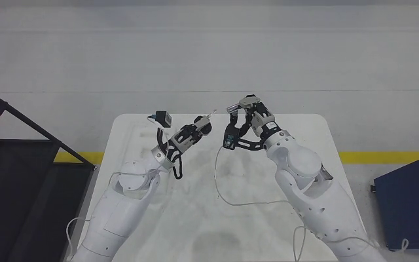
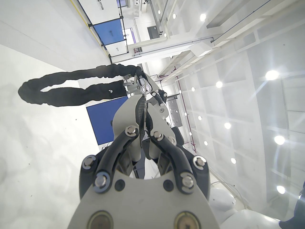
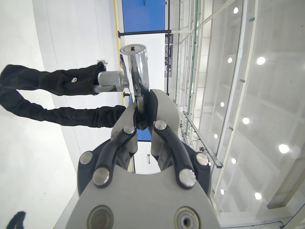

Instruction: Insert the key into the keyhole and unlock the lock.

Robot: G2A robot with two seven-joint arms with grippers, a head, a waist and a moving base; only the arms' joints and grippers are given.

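Note:
Both arms are raised above the white table. My right gripper is shut on the lower end of a chrome lock cylinder, whose keyhole face points away from the wrist. A black fabric-sleeved loop hangs from the lock. My left gripper is shut on a thin flat key, seen edge-on and lined up with the lock's round end. In the top view the key in the left gripper points at the right gripper, with a small gap before the lock.
A thin white cable lies curled on the table between the arms. A black frame stands off the table's left side and a dark blue panel off its right. Yellow floor tape shows on both sides of the table.

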